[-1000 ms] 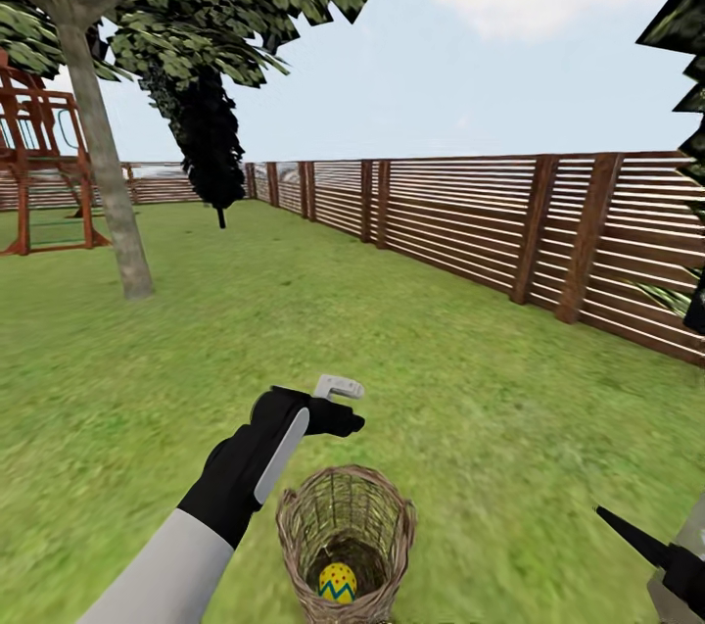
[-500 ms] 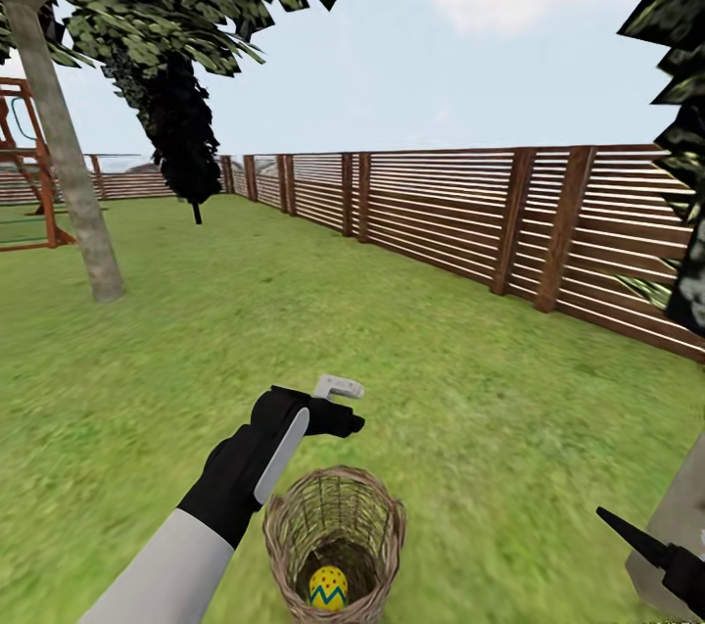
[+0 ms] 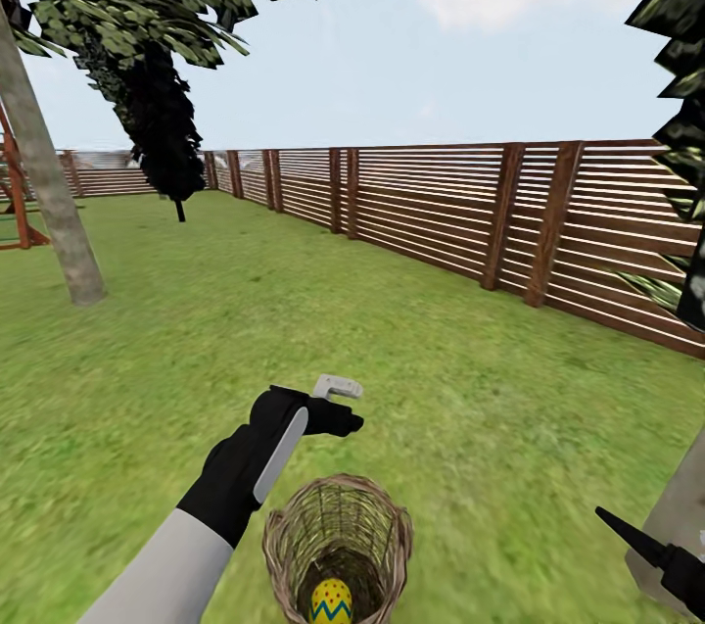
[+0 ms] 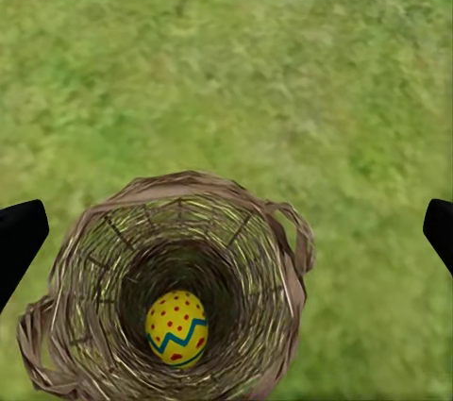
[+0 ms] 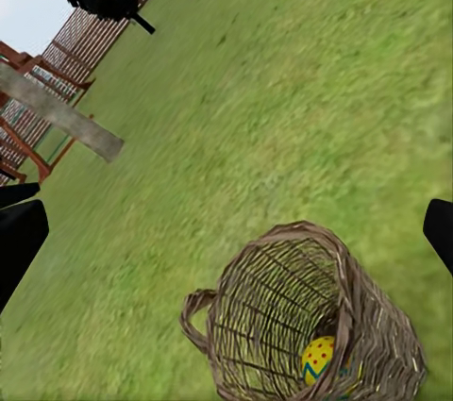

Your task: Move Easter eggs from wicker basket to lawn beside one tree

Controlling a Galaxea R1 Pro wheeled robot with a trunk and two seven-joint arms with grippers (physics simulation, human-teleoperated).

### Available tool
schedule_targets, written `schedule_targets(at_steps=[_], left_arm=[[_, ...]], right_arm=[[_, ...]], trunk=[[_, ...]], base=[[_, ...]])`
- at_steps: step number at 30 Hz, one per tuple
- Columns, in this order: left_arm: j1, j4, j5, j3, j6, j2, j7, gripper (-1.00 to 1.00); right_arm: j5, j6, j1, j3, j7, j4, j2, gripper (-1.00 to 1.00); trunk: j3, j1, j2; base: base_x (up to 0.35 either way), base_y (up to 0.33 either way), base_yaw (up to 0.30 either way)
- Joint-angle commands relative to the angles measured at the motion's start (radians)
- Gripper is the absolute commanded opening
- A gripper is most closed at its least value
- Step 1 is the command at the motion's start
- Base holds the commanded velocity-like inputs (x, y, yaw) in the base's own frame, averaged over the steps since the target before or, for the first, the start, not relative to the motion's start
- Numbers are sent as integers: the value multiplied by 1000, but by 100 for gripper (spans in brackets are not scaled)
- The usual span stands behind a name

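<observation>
The wicker basket [image 3: 338, 541] stands upright on the lawn [image 3: 470, 379] just in front of me. One yellow Easter egg [image 3: 331, 601] with red dots and a blue zigzag lies at its bottom, seen clearly from the left wrist view as egg [image 4: 176, 327] inside basket [image 4: 170, 288]. My left gripper [image 3: 328, 413] hovers above the basket's far rim, open and empty; its fingertips [image 4: 19, 236] sit wide apart. My right gripper [image 3: 646, 551] is low at the right, also open, looking at the basket [image 5: 302, 325] and egg [image 5: 319, 359]. A pale-trunked tree [image 3: 49, 193] stands at far left.
A brown slatted fence [image 3: 509, 213] runs along the right and back. A dark cypress-like tree [image 3: 162, 124] stands near the fence corner, a red-brown play frame [image 3: 15, 203] behind the pale-trunked tree. Another pale trunk [image 3: 685, 516] rises close at lower right. Open grass lies between.
The whole view has swung a little to the right, so tree, fence and play frame slid left. Both arms hold the same pose and the egg stays in the basket.
</observation>
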Motion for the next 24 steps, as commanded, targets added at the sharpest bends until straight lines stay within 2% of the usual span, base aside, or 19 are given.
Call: schedule_targets(at_steps=[1, 6, 16, 24], left_arm=[[-1, 0, 4, -1, 4, 0, 3, 100], [-1, 1, 4, -2, 4, -1, 3, 100], [-2, 16, 4, -2, 3, -1, 7, 100], [-2, 34, 4, -7, 2, -1, 6, 100]], right_arm=[[-4, 5, 0, 0, 1, 0, -1, 100], [-6, 5, 0, -1, 1, 0, -1, 100], [-7, 5, 0, -1, 1, 0, -2, 100], [-7, 5, 0, -1, 1, 0, -3, 100]], trunk=[[-1, 0, -1], [-1, 0, -1], [-1, 0, -1], [-1, 0, -1]], base=[[4, 6, -5], [79, 54, -2], [209, 109, 0], [47, 14, 0]])
